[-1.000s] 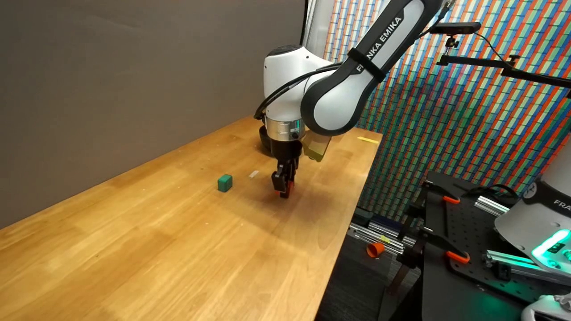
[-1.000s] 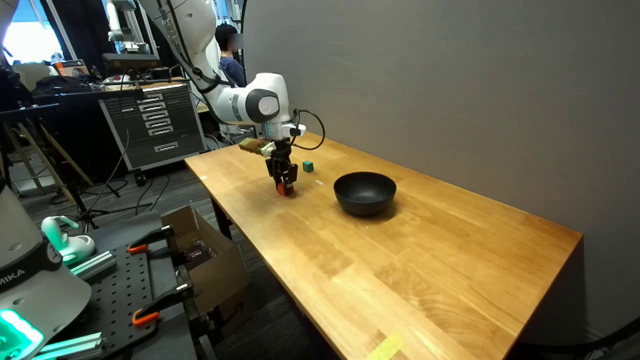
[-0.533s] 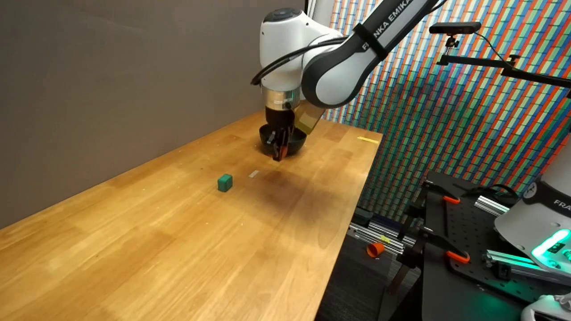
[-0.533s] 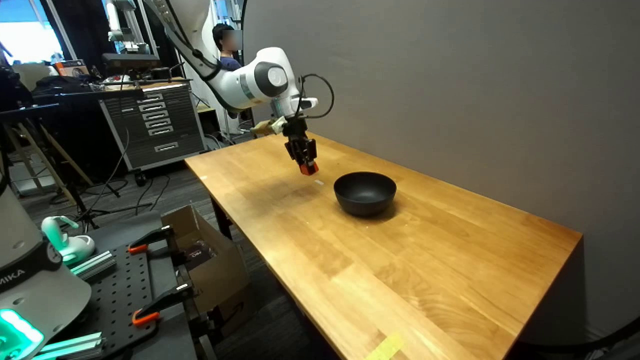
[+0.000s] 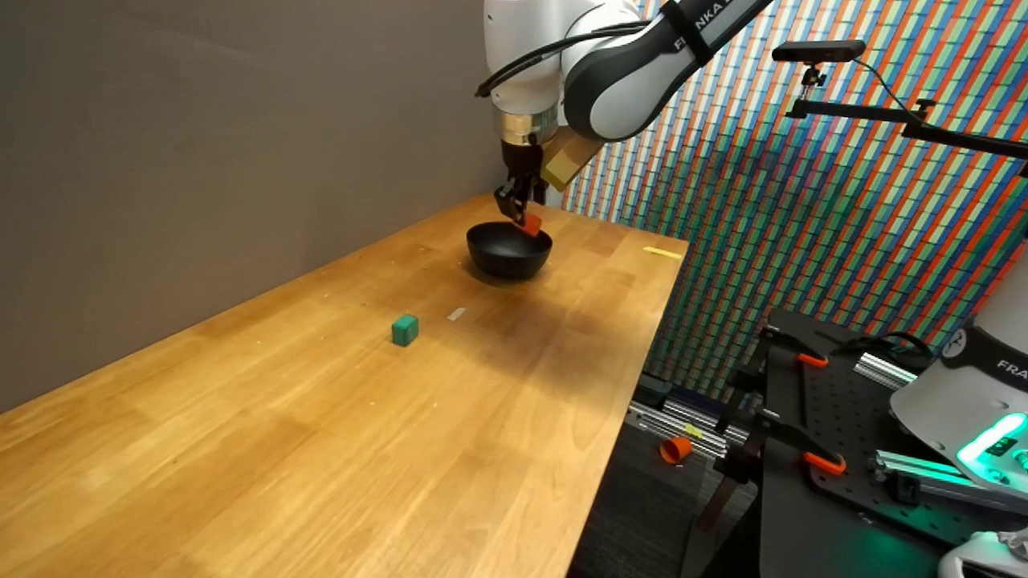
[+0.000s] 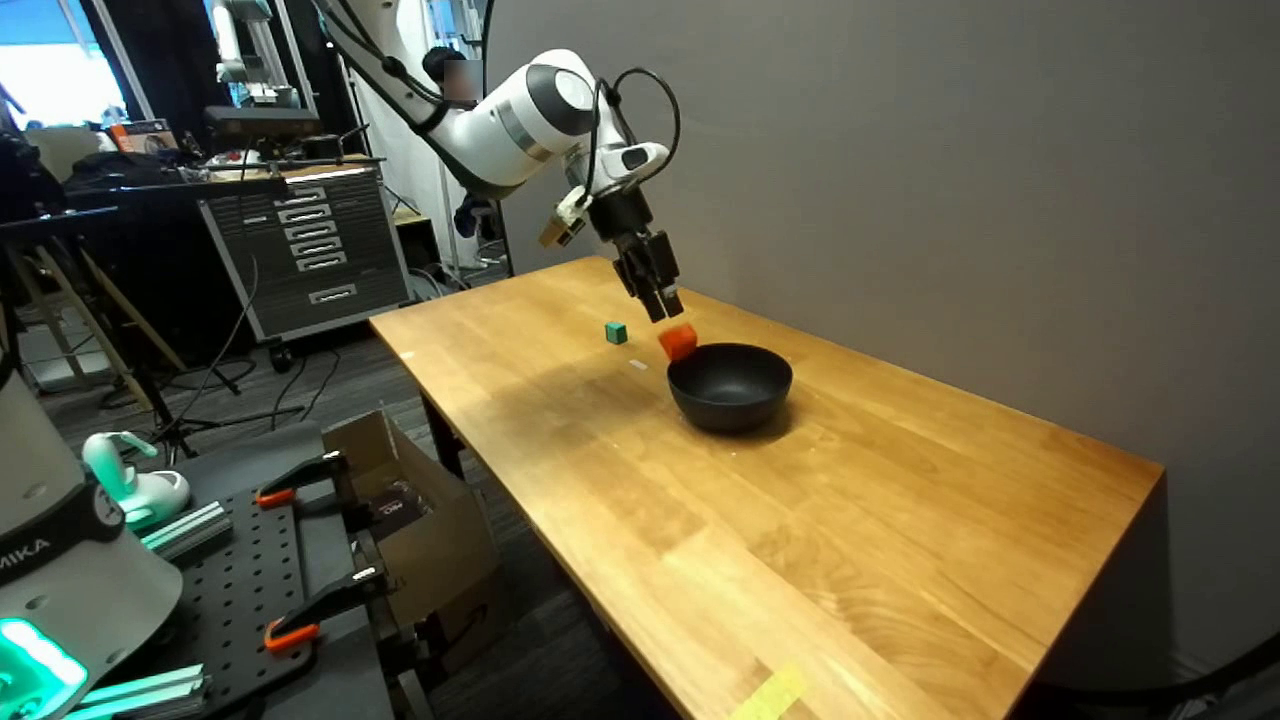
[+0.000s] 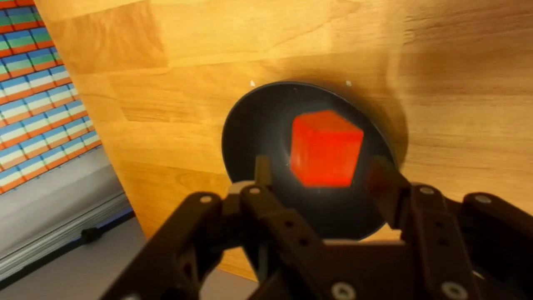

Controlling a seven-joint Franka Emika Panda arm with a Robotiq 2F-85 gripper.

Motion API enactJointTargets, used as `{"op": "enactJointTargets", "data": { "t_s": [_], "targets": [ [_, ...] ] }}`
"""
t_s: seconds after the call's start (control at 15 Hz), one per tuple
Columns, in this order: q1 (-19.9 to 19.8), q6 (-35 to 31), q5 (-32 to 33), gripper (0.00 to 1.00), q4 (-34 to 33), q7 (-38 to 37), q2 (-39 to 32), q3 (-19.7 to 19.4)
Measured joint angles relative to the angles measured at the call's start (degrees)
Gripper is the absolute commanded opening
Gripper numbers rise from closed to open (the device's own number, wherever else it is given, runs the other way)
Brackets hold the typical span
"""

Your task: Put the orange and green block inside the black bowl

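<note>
The orange block (image 6: 678,341) hangs tilted in mid-air at the bowl's near-side rim, just below my fingertips and apart from them in an exterior view. The block also shows in an exterior view (image 5: 530,226) and in the wrist view (image 7: 327,158), seen against the bowl's inside. The black bowl (image 6: 729,402) stands upright on the table, also in the wrist view (image 7: 254,129). My gripper (image 6: 665,308) is open, tilted, above the bowl's edge; its spread fingers also show in the wrist view (image 7: 322,175). The green block (image 5: 405,330) lies on the table, apart from the bowl, also in an exterior view (image 6: 615,333).
The wooden table (image 5: 321,449) runs along a grey wall (image 5: 265,144). A small light tape piece (image 5: 456,314) lies between the green block and the bowl. A yellow tape strip (image 6: 772,694) marks the table's end.
My gripper has lifted from the table and moved to the bowl with the orange block. It has opened and let the block go. The green block and bowl have stayed put.
</note>
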State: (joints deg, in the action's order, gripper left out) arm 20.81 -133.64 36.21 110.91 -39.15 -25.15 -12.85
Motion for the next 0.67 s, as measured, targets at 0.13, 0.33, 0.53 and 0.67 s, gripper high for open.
{"op": "enactJointTargets", "data": {
  "t_s": [0.13, 0.33, 0.53, 0.67],
  "targets": [
    [-1.19, 0.37, 0.31, 1.00, -0.29, -0.84, -0.57, 1.25],
    [-3.47, -0.81, -3.38, 1.00, -2.14, -0.60, -2.46, 5.67],
    [-4.81, -4.07, -11.30, 1.00, -6.52, 2.19, -6.27, 10.27],
    [-5.21, -5.96, -16.57, 1.00, -10.44, 6.43, -9.75, 12.69]
  ]
}}
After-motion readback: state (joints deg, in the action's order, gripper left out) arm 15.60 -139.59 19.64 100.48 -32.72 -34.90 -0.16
